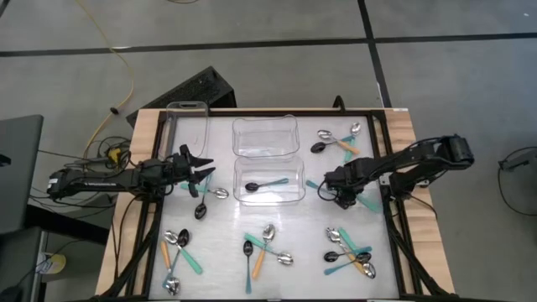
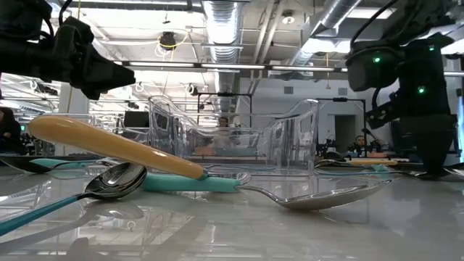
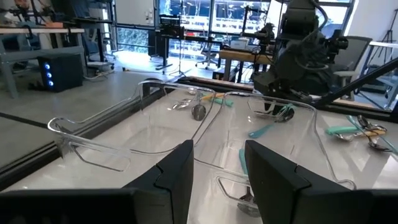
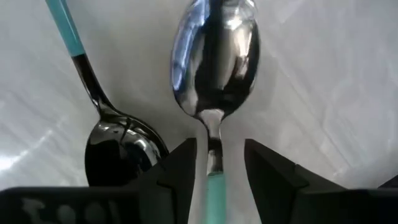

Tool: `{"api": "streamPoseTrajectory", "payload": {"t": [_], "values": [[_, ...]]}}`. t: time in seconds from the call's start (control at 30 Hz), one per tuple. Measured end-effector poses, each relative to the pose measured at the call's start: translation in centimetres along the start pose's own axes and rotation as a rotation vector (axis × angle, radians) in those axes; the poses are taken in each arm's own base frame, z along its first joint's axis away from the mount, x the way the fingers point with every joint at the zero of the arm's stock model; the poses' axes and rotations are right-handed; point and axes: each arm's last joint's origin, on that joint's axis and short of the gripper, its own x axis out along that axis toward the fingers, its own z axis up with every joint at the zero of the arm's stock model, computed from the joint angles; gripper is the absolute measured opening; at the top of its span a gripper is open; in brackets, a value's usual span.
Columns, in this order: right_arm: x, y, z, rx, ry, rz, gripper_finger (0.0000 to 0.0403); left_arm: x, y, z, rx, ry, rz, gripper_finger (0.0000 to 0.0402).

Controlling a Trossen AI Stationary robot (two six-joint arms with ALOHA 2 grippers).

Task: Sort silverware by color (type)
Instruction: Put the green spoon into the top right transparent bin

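My right gripper [image 1: 340,195] points down at the table, right of the clear tubs. In the right wrist view its open fingers [image 4: 217,150] stand on either side of the thin neck of a silver spoon with a teal handle [image 4: 214,68]. The spoon lies flat on the table, and a gap shows on each side of the neck. A black-bowled teal spoon [image 4: 118,146] lies beside it. My left gripper [image 1: 201,168] is held level at the table's left, open [image 3: 217,174] and holding nothing, facing the tubs.
Two clear tubs stand at the far middle [image 1: 186,126] [image 1: 265,137] [image 1: 268,195] and a third at the far left; the nearest holds one black-bowled teal spoon [image 1: 267,184]. Spoon clusters lie at the far right [image 1: 336,141], near right [image 1: 348,256], near middle [image 1: 264,250], near left [image 1: 176,252] and by my left gripper [image 1: 205,197].
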Motion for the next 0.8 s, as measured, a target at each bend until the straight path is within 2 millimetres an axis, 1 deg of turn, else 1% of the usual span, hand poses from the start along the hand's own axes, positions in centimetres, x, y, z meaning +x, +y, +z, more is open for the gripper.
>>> {"api": "streamPoseTrajectory", "payload": {"t": [0.07,0.13,0.33,0.43,0.53,0.63,0.73,0.8], "values": [[0.3,0.1,0.2,-0.006,0.020,-0.007,0.0150,0.0,0.0,0.0,0.001,0.002,0.001,0.0130],[0.5,0.1,0.4,-0.006,0.025,-0.010,0.0130,0.0,0.0,0.0,0.001,0.004,0.000,0.0130],[0.1,-0.5,0.4,0.014,-0.003,0.011,0.0040,0.0,0.0,0.0,0.002,0.003,0.000,0.0130],[-0.8,-0.7,0.4,-0.009,-0.091,-0.031,0.0035,0.0,0.0,0.0,0.004,0.003,0.001,0.0130],[-2.8,-0.7,1.0,-0.016,-0.222,-0.053,0.0035,0.0,0.0,0.0,0.006,0.003,0.001,0.0130],[-5.3,-0.8,1.5,-0.043,-0.298,-0.055,0.0035,0.0,0.0,0.0,0.006,0.003,0.001,0.0130],[-8.3,-0.8,2.5,-0.091,-0.433,-0.093,0.0039,0.0,0.0,0.0,0.006,0.003,0.002,0.0130],[-10.8,-0.7,3.4,-0.129,-0.545,-0.124,0.0040,0.0,0.0,0.0,0.006,0.003,0.002,0.0130]]}}
